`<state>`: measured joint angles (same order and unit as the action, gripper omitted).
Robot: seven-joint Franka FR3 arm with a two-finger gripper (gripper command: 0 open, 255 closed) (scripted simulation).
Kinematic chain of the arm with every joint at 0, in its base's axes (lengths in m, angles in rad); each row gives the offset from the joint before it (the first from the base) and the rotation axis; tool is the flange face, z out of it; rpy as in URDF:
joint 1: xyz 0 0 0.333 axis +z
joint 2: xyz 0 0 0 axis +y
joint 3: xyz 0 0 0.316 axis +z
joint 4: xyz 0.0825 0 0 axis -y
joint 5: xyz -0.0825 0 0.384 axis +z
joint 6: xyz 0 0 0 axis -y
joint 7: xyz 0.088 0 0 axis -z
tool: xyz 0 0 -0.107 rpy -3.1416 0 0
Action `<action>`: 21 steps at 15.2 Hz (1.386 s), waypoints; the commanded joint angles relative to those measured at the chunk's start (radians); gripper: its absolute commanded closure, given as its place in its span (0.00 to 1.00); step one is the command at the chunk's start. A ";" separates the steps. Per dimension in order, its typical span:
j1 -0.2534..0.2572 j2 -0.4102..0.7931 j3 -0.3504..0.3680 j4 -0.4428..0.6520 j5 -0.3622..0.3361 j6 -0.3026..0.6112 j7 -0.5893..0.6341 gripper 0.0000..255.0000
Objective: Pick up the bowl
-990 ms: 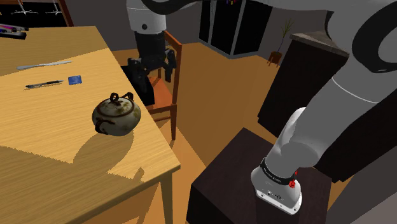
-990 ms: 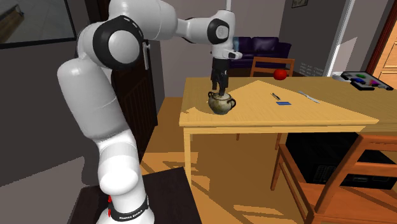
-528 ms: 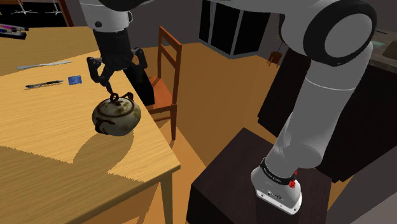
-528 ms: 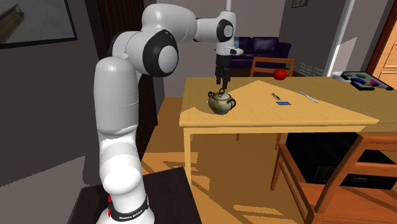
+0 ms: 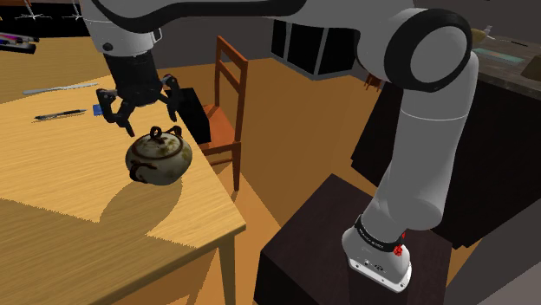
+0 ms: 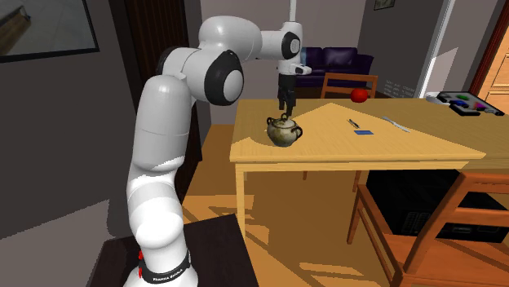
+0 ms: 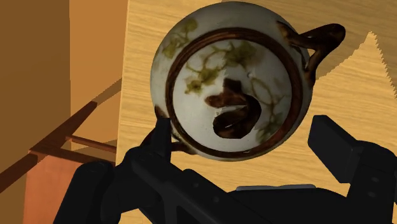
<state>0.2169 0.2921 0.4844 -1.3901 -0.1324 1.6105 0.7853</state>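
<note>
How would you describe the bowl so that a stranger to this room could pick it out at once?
Find the wooden table; near its edge by the chair, below the open gripper, sits the bowl. It is round, lidded and mottled cream with brown loop handles, unlike the flat pen and blue card farther in.

Claw (image 5: pixel 149 121) is no longer off the worktop (image 5: pixel 78 204) edge by the chair (image 5: pixel 227 95). It now hangs over the bowl (image 5: pixel 157 158), shifted further toward the shoulder view's left than half a second ago. The arm is swung round too: the upper links stand more upright over the stand (image 5: pixel 321 251), and the forearm now crosses the shoulder view's top.
</note>
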 commanded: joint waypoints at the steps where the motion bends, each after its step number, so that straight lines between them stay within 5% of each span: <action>1: -0.003 -0.004 0.000 -0.035 0.001 0.032 0.001 0.00; 4: -0.006 -0.007 -0.001 -0.060 0.003 0.054 0.001 0.00; 5: -0.006 -0.007 -0.001 -0.061 0.003 0.055 0.001 1.00; 14: -0.006 -0.007 -0.001 -0.060 0.002 0.054 0.001 1.00; 21: 0.009 0.012 0.001 0.060 -0.005 -0.048 0.002 1.00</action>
<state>0.2219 0.2992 0.4852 -1.3531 -0.1353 1.5788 0.7862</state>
